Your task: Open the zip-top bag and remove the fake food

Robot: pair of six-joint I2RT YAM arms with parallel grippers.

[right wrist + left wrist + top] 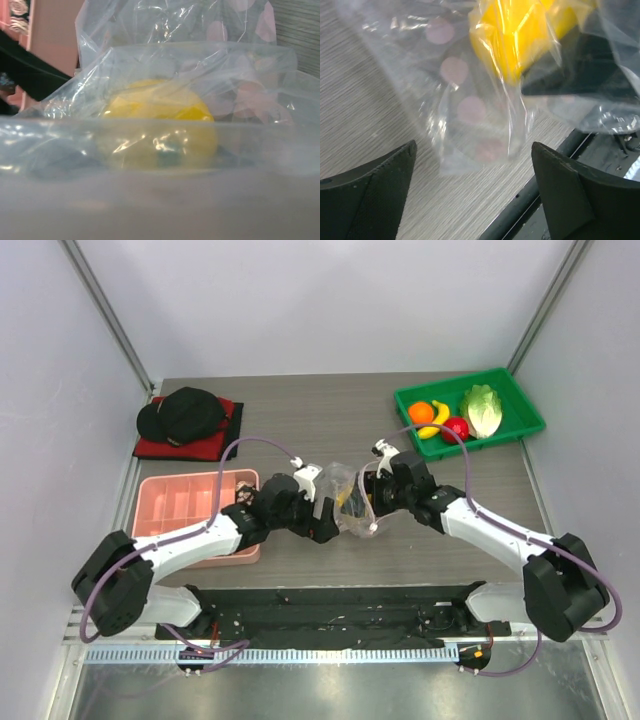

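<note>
Zip-top bag sits crumpled at the middle of the desk, between the two claws, with a yellow lemon inside.

The left claw is spread wide. Its two dark fingers stand well apart on either side of the bag's dotted clear plastic, and neither pinches it. The right claw is up against the bag's right side. Plastic fills its wrist view, so I cannot tell whether it is spread or pinching. In the green tray at the far right lie the orange, banana, red fruit and cabbage. A pink compartment tray lies to the left of the bag, under the left arm. A black cap rests on a red cloth at the far left.
</note>
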